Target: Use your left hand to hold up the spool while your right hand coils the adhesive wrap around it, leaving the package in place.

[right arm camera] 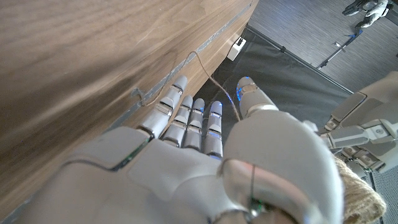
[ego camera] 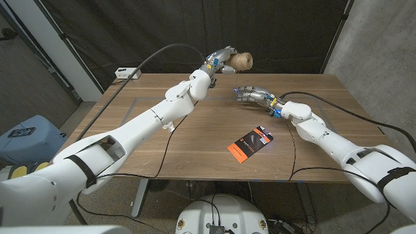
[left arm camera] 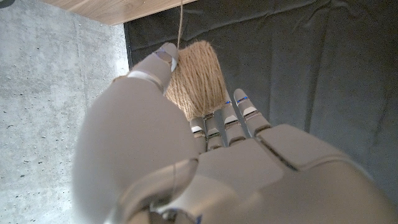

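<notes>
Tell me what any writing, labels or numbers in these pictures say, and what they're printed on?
Nothing can be read for certain.
Flat black and orange package on the wooden table: it bears print, too small and blurred to read.
Blue bin beside the table: a dark label, illegible.
Ball-shaped spool of tan twine held by the left hand: no text.

In the left wrist view the left robot hand (left arm camera: 205, 168) covers the lower part of the twine spool (left arm camera: 198, 78), so how the fingers close under it cannot be told. A strand of twine (left arm camera: 181, 18) runs off the frame's edge. In the right wrist view the spool is cut off at the corner, and whether the right robot hand (right arm camera: 199, 155) pinches the thin strand is unclear. In the head view the print on the orange-and-black package (ego camera: 250, 143) is too small to read.
</notes>
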Controlling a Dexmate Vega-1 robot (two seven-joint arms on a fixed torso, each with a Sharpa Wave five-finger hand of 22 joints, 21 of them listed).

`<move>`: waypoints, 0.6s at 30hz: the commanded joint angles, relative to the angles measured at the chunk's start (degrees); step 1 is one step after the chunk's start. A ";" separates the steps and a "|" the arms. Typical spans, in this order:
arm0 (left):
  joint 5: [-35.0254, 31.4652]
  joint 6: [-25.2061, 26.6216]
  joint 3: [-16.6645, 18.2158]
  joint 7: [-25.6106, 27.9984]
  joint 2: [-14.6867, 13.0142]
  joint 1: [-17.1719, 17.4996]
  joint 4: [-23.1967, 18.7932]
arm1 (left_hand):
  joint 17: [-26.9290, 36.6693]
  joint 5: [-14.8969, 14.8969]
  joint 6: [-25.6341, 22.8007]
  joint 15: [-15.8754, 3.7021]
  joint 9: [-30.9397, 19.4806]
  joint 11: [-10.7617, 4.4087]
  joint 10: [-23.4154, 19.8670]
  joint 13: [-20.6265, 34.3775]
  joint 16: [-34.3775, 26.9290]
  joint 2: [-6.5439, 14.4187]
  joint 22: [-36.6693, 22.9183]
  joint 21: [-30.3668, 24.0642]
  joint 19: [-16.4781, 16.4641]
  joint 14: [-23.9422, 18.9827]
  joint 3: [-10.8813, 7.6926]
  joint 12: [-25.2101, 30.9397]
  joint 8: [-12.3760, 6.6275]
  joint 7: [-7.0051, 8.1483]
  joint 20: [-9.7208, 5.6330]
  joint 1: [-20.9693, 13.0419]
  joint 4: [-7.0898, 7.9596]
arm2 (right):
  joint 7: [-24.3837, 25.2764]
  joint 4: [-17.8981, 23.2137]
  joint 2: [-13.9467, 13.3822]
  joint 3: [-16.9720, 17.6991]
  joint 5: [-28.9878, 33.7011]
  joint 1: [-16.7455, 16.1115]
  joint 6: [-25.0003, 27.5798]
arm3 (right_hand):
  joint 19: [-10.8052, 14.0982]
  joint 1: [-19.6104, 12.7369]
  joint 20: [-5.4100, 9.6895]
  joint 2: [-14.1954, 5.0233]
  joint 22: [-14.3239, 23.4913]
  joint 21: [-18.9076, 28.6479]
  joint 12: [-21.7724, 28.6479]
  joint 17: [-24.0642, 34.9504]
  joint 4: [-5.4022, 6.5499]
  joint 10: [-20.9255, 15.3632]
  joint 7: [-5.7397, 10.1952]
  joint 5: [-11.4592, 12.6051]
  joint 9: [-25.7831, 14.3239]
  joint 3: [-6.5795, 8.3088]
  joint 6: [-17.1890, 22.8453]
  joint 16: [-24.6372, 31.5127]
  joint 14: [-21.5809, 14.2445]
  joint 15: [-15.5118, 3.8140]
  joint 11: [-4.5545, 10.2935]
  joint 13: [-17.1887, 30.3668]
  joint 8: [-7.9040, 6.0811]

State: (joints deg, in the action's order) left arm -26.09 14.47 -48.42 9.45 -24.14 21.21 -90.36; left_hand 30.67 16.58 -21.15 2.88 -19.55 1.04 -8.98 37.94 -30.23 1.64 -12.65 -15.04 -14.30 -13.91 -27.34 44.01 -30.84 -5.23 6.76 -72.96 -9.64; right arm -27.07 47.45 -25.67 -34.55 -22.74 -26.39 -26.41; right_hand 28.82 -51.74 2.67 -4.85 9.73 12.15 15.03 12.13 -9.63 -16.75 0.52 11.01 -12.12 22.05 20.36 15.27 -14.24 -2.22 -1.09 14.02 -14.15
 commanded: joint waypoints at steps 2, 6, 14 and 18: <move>1.10 1.05 0.06 -0.28 0.41 -0.19 -0.41 | 0.33 0.47 -0.77 0.48 -4.99 0.36 -0.48 3.58 -0.36 1.79 -0.31 0.18 0.13 -0.23 -0.78 0.23 -2.99 -0.35 0.02 0.99 0.64 | -0.23 -3.47 1.67 -0.66 1.04 2.21 -1.83 | 0.37 -0.74 3.21 -0.08 0.30 -0.14 -0.19 0.24 -0.06 -0.24 0.19 -0.07 -0.22 -0.38 0.25 -0.05 -0.37 -3.24 0.26 0.28 0.31; 1.65 1.46 0.07 -0.58 0.62 -0.29 -0.39 | 0.34 0.51 -0.84 0.45 -4.97 0.33 -0.46 3.59 -0.38 1.78 -0.32 0.20 0.22 -0.28 -0.76 0.20 -2.99 -0.52 0.08 1.11 0.65 | -0.47 -5.11 2.45 -0.81 1.17 3.07 -2.48 | 0.44 -0.80 3.29 -0.01 0.30 -0.14 -0.22 0.25 -0.04 -0.26 0.23 -0.11 -0.22 -0.49 0.25 -0.05 -0.38 -3.28 0.33 0.31 0.34; 2.49 0.84 -0.19 -0.46 1.09 -0.81 0.59 | 0.39 0.59 -0.75 0.52 -4.95 0.48 -0.37 3.63 -0.37 1.86 -0.33 0.21 0.28 -0.12 -0.76 0.13 -2.90 -0.45 0.08 1.27 0.67 | -0.08 -7.64 3.84 -0.84 1.35 4.30 -3.71 | 1.07 -1.10 3.35 0.02 0.30 0.03 -0.05 0.33 0.04 -0.94 0.61 -0.23 -0.25 -0.80 1.18 0.25 -1.10 -3.61 0.63 0.41 0.08; 2.88 0.89 -0.24 -0.28 1.45 -0.97 0.99 | 0.43 0.65 -0.68 0.56 -4.92 0.49 -0.30 3.62 -0.41 1.86 -0.33 0.22 0.34 -0.09 -0.74 0.06 -2.83 -0.47 0.08 1.31 0.61 | 0.25 -7.92 4.32 -0.93 1.45 4.51 -3.77 | 1.68 -1.23 3.28 0.11 0.31 0.22 0.17 0.37 0.08 -1.67 0.69 -0.31 -0.27 -1.04 1.74 0.40 -1.49 -3.70 0.77 0.47 -0.07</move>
State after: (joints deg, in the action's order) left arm -24.23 15.42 -48.37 9.07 -23.47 20.81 -90.48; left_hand 30.95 17.02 -21.06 2.87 -19.55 1.27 -9.21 37.94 -30.23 1.65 -12.73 -14.82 -14.31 -13.92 -27.34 43.98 -30.99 -5.33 6.76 -72.96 -9.64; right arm -27.48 41.56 -22.81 -35.27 -21.70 -23.08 -29.08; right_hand 29.88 -52.34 2.87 -4.70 9.73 12.15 14.79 12.41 -9.48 -17.78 1.01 10.80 -12.11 21.25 21.30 15.27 -15.02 -2.38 -0.47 14.27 -14.15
